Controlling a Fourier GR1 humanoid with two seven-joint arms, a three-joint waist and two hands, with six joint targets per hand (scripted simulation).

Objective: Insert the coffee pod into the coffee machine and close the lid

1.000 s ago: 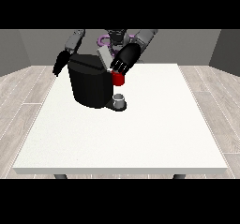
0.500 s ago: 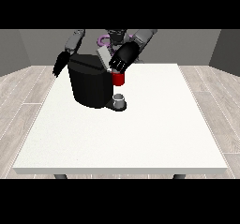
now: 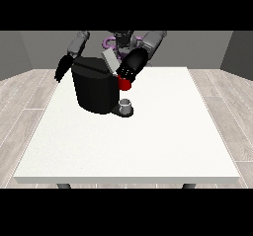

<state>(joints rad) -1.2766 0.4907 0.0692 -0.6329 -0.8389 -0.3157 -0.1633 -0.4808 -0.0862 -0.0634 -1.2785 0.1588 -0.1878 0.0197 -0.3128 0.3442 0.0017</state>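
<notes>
Front view, fingers (image 3: 129,73) curled round coffee pod (image 3: 125,84)

Both arms reach forward from the top centre of the frame.

The black hand at the view's right (image 3: 130,68) hangs just right of centre, fingers curled down around something red. The black hand at the view's left (image 3: 62,69) droops at the upper left, fingers pointing down.

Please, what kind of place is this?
Probably a bare test room, not a home kitchen: one large white table with a black coffee machine on it, a wooden plank floor and plain grey walls.
</notes>
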